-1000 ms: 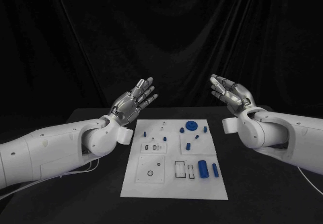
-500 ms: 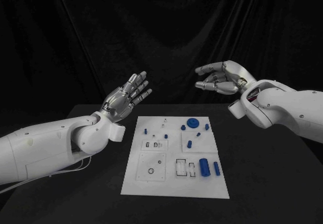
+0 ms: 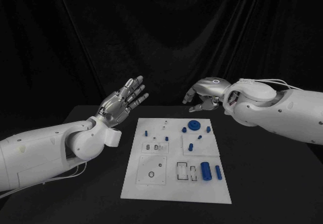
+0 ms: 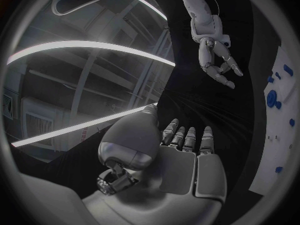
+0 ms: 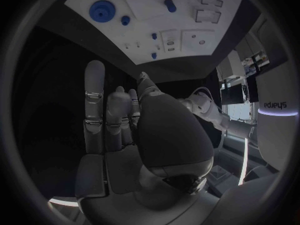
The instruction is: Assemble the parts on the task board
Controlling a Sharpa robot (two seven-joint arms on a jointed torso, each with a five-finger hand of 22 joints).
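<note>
Centrally, white rectangular task board [image 3: 176,186] is laid flat on black table [image 3: 269,186], below and between both hands, studded with small blue parts [image 3: 204,170]. Left hand [image 3: 122,101] is raised, fingers spread, nothing held. Right hand [image 3: 205,94] is turned downward above board's far edge, fingers curled loosely apart, nothing held.

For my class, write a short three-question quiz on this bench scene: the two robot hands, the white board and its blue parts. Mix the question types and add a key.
1. True or false: the left hand holds a blue part.
2. The right hand is: A) resting on the task board; B) raised beyond the board's far end, palm turned down; C) gripping the blue disc.
3. Fill in: the blue disc lies near the board's ____ end, as the head view shows it.

Key: 1 false; 2 B; 3 far.
</note>
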